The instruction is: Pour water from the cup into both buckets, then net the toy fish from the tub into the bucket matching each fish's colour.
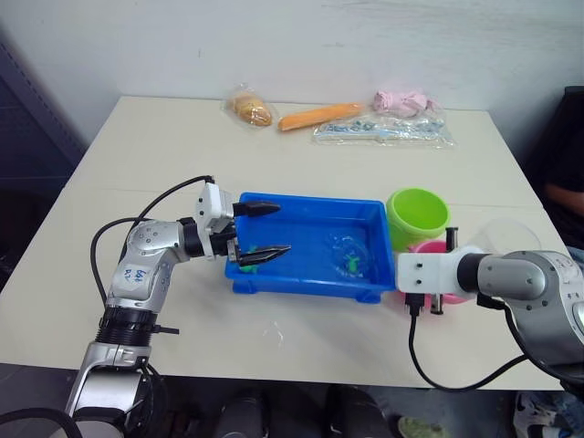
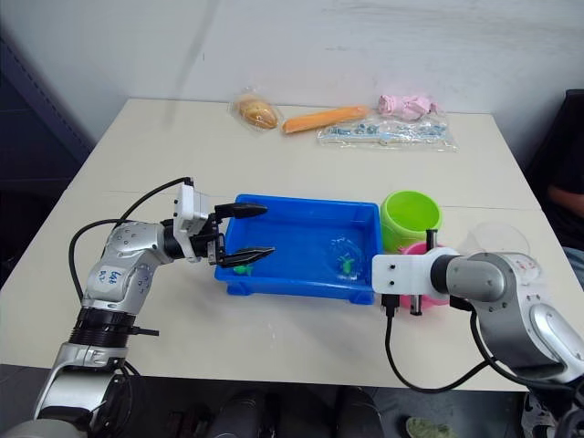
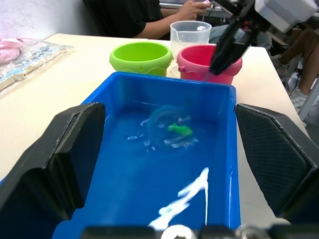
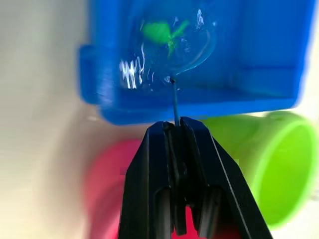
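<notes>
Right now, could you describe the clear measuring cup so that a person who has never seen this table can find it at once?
Start from the blue tub in the middle of the table, then go to its end on the robot's right, where the green bucket and pink bucket stand. The cup stands just beyond them, toward the table's right edge. Unlike the coloured buckets, it is transparent and colourless.
</notes>
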